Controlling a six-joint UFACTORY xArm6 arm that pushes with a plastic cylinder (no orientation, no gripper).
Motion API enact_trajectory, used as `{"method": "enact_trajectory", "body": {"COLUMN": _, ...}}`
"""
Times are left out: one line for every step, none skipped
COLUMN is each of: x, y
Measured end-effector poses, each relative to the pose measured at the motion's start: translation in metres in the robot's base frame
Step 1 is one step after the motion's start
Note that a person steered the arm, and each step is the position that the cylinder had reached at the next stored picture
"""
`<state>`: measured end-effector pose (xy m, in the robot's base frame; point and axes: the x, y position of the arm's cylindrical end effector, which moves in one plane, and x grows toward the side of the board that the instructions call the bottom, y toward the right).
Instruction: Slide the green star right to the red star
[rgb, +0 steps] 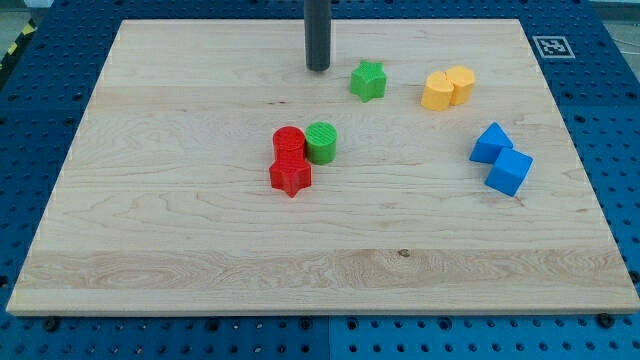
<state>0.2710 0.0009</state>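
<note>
Pale wood board (200, 250) lies on a blue perforated table (610, 100), with a black-and-white marker tag (552, 46) just off the board's far right corner.

Nearest of the blocks is the red star (290, 176), a little left of the board's middle. Touching its far side is a red cylinder (288, 143), and a green cylinder (321, 143) stands against that cylinder's right side, just beside the red star's far right point. These three form one tight cluster.

Over on the right, two blue blocks sit together: a blue cube (509, 171) nearer, and a second blue block (490, 143) touching it on its far left side; its exact shape is hard to make out.

Farther back, two yellow blocks touch side by side: a yellow block (437, 91) on the left and a yellow hexagon (461, 83) on the right.

To their left, near but apart, lies the green star (368, 80), well apart from the red star. The green cylinder lies between the two stars.

My tip (318, 68) rests near the far edge, just left of the green star, with a small gap between them. It is a plain rod with no jaws to open or close.
</note>
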Motion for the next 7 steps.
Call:
{"method": "enact_trajectory", "body": {"x": -0.009, "y": 0.043}}
{"method": "enact_trajectory", "body": {"x": 0.011, "y": 0.059}}
{"method": "enact_trajectory", "body": {"x": 0.032, "y": 0.060}}
{"method": "enact_trajectory", "body": {"x": 0.024, "y": 0.057}}
{"method": "enact_trajectory", "body": {"x": 0.028, "y": 0.060}}
{"method": "enact_trajectory", "body": {"x": 0.043, "y": 0.065}}
{"method": "enact_trajectory", "body": {"x": 0.058, "y": 0.065}}
